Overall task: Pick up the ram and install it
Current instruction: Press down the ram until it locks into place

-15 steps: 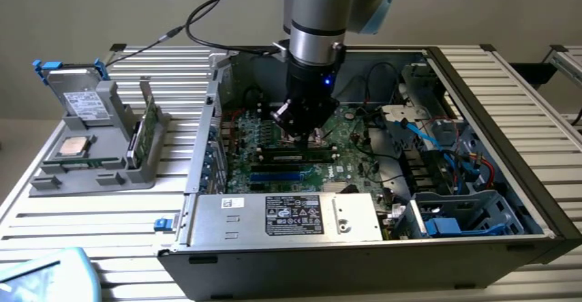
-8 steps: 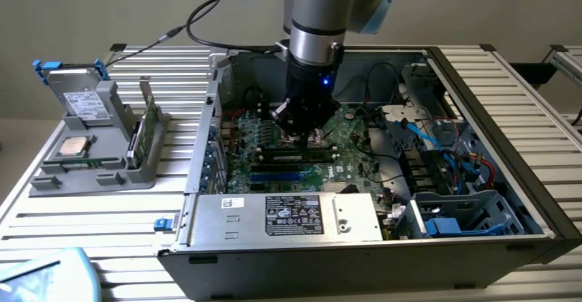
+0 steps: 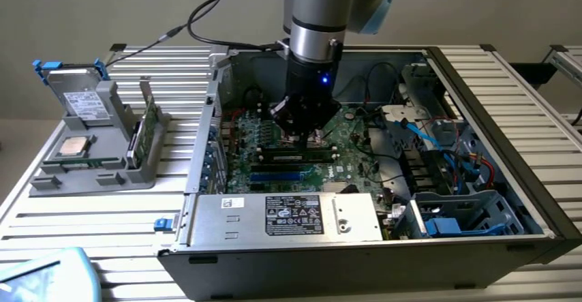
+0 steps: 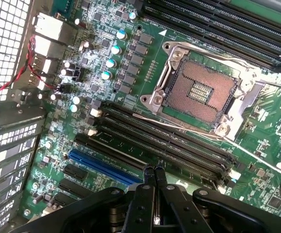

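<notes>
Grey plastic holder (image 3: 91, 159) sits on the slatted tabletop (image 3: 73, 240) at the exterior view's left, carrying a boxy silver drive (image 3: 80, 101), a square silver processor chip (image 3: 73, 147) and, upright in a slot at its right side, a green expansion card standing on edge. Just beside it lies the open computer case (image 3: 364, 261), with its green motherboard (image 3: 272, 138) exposed. Over the board hangs the pincer (image 3: 304, 135), its black fingers (image 4: 147, 194) pressed together with nothing between them, close above the long black memory slots (image 4: 164, 141). An empty processor socket (image 4: 198, 92) lies beyond those slots, and the ram is in one of the slots, right at the pincer's fingertips.
</notes>
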`<action>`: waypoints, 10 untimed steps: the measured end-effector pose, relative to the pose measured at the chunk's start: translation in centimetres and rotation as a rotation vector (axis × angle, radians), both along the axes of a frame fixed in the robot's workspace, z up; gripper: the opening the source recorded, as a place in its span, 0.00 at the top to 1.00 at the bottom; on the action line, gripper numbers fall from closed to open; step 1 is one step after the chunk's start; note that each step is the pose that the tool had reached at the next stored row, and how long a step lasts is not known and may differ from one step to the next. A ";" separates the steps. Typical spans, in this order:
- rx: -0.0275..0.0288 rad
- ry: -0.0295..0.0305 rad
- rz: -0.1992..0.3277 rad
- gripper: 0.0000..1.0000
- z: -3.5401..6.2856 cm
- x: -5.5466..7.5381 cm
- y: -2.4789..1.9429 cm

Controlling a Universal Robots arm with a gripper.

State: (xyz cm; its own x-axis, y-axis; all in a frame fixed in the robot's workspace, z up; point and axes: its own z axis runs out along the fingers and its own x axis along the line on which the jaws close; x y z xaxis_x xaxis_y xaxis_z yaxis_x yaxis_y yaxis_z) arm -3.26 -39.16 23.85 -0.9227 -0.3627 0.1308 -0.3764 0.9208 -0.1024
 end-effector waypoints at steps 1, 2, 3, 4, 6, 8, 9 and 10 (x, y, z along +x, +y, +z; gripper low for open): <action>-0.0037 -0.0001 -0.005 0.90 0.08 0.0 0.00; -0.0067 -0.0003 -0.009 0.90 0.16 0.0 0.01; -0.0104 -0.0005 -0.013 0.90 0.26 0.0 0.01; -0.0139 -0.0007 -0.017 0.90 0.35 0.0 0.01; -0.0217 -0.0013 -0.024 0.90 0.55 0.1 0.00; -0.0288 -0.0028 -0.031 0.90 0.65 0.1 0.00; -0.0314 -0.0039 -0.036 0.90 0.67 0.1 0.00; -0.0329 -0.0050 -0.042 0.90 0.67 0.1 0.00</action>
State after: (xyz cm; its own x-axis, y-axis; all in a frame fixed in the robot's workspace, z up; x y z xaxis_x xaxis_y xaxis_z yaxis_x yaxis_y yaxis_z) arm -3.18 -39.16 24.52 -0.9377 -0.3193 0.1374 -0.3370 0.9318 -0.1346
